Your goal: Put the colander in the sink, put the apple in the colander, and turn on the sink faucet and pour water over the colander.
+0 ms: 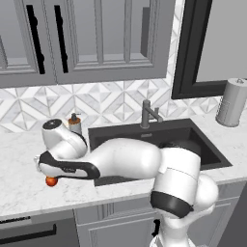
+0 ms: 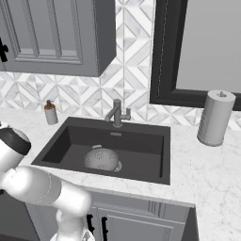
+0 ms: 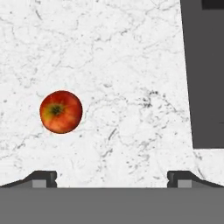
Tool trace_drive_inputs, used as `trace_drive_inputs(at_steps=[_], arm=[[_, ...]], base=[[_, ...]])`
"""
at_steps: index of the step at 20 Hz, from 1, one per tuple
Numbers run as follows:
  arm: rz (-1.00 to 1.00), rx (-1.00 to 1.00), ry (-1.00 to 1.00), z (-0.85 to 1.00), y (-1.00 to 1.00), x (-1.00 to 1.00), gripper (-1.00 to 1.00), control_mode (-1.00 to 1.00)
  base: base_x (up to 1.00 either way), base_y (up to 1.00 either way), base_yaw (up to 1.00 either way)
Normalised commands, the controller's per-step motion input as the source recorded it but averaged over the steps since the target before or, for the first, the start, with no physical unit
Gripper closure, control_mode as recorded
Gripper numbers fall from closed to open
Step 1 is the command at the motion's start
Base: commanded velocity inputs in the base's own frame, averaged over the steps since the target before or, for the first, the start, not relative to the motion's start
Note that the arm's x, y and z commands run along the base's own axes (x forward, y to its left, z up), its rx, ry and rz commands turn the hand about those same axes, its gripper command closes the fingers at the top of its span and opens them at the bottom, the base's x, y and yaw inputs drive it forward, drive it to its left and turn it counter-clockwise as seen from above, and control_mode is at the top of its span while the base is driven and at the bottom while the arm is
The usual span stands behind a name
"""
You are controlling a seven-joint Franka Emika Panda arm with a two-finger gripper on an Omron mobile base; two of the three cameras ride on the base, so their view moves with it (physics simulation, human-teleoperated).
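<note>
The pincer (image 3: pixel 111 177) hangs wide open and empty over the white marble table (image 3: pixel 122 65). One small round red-orange apple (image 3: pixel 61 112) lies off-centre toward one fingertip; closing now would shut on empty air. One grey perforated metal colander (image 2: pixel 101 159) already sits in the one dark sink (image 2: pixel 141 141).

I can read no text, label, brand, number or sign anywhere around my jaws. The apple (image 3: pixel 61 111) on the table ahead of them carries no sticker, and the soap dispenser (image 2: pixel 50 113) and the paper towel roll (image 2: pixel 215 117) farther off show blank faces with no lettering I can make out.
</note>
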Motion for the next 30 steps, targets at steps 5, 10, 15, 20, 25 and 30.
trace_drive_inputs(at_steps=[5,10,15,20,25,30], arm=[[0.00,0.00,0.00,-0.23,0.33,0.34,-1.00,-1.00],[0.00,-0.01,0.00,-0.37,0.35,0.26,-1.00,-1.00],[0.00,-0.01,0.00,-0.25,0.35,0.15,-1.00,-1.00],[0.00,0.00,0.00,-0.05,0.28,0.06,-1.00,-1.00],[0.00,0.00,0.00,-0.17,0.27,0.07,-1.00,-1.00],[0.00,0.00,0.00,-0.23,0.01,0.02,-1.00,-1.00]], base=[[0.00,0.00,0.00],[0.00,0.00,0.00],[0.00,0.00,0.00],[0.00,0.00,0.00],[0.00,0.00,0.00],[0.00,0.00,0.00]])
